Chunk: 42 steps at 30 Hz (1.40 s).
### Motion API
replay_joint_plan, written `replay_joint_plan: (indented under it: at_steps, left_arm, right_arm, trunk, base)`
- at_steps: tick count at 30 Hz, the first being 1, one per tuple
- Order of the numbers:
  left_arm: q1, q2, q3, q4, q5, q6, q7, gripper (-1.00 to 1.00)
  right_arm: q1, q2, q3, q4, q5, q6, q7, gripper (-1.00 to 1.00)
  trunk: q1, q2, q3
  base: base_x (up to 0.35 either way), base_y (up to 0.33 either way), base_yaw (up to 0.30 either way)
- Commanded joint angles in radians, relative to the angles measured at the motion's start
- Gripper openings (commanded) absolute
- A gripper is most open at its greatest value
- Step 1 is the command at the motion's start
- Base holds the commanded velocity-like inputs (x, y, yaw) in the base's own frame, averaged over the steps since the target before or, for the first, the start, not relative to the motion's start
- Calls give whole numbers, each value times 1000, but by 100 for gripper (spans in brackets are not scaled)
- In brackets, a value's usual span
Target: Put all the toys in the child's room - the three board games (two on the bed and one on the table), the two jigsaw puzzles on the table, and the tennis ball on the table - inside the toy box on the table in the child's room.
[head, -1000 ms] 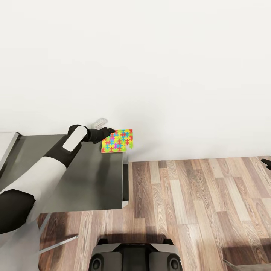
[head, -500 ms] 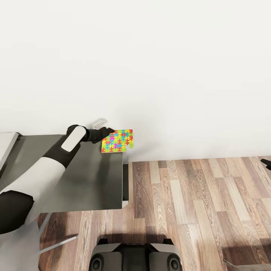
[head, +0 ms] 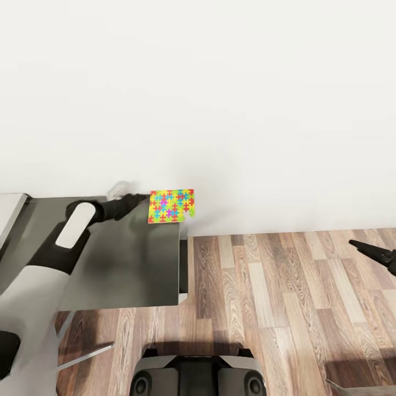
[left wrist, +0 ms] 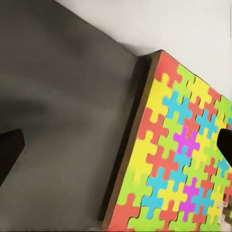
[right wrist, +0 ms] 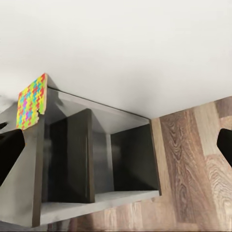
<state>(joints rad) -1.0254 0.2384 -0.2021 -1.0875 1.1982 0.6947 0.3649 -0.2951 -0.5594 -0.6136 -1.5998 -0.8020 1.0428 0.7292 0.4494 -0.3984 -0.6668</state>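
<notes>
A bright multicoloured jigsaw puzzle (head: pixel 171 205) lies flat on the far right corner of the dark grey table (head: pixel 121 264), against the white wall. My left gripper (head: pixel 138 199) hovers just left of it, a little apart from its edge. In the left wrist view the puzzle (left wrist: pixel 179 159) lies close on the right, on the tabletop (left wrist: pixel 58 96), and the left gripper (left wrist: pixel 118 147) is open with nothing between its fingers. My right gripper (head: pixel 374 254) hangs over the floor at the far right; the right wrist view has it open (right wrist: pixel 116 145), facing the table's side, with the puzzle (right wrist: pixel 31 101) on top.
The table's end has open shelf compartments (right wrist: pixel 72 159). Wooden floor (head: pixel 286 297) spreads to the right of the table. A pale grey object (head: pixel 11 212) sits at the table's left edge. My base (head: pixel 198 374) is at the bottom, near a thin metal bar (head: pixel 82 355).
My left arm has drawn back to the left, away from the puzzle's edge; the puzzle has stayed put. My right gripper has come further into view at the right.
</notes>
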Motion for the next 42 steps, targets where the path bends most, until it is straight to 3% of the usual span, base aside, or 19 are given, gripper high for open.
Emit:
replay_joint_plan:
  at_steps: [1, 7, 14, 18, 42]
  left_arm:
    - [15, 8, 8, -26, 12, 4, 10, 100]
    - [94, 22, 66, -170, 20, 21, 11, 100]
    - [222, 15, 106, -403, 101, 27, 21, 100]
    - [244, 35, 92, -425, 96, 35, 6, 100]
    - [247, 35, 92, -436, 96, 35, 6, 100]
  right_arm:
    - [-1, 1, 10, 0, 4, 4, 7, 100]
    - [-1, 22, 42, 1, 2, 4, 9, 100]
    - [-30, 84, 70, 47, 5, 4, 6, 100]
    - [-50, 102, 75, 36, 9, 4, 9, 100]
    - [-50, 102, 75, 36, 9, 4, 9, 100]
  trunk:
    - [1, -2, -1]
    - [1, -2, -1]
    - [1, -2, -1]
    - [1, -2, -1]
    - [1, -2, -1]
  base:
    - [0, 0, 0]
    - [0, 0, 0]
    - [0, 0, 0]
    - [0, 0, 0]
    - [0, 0, 0]
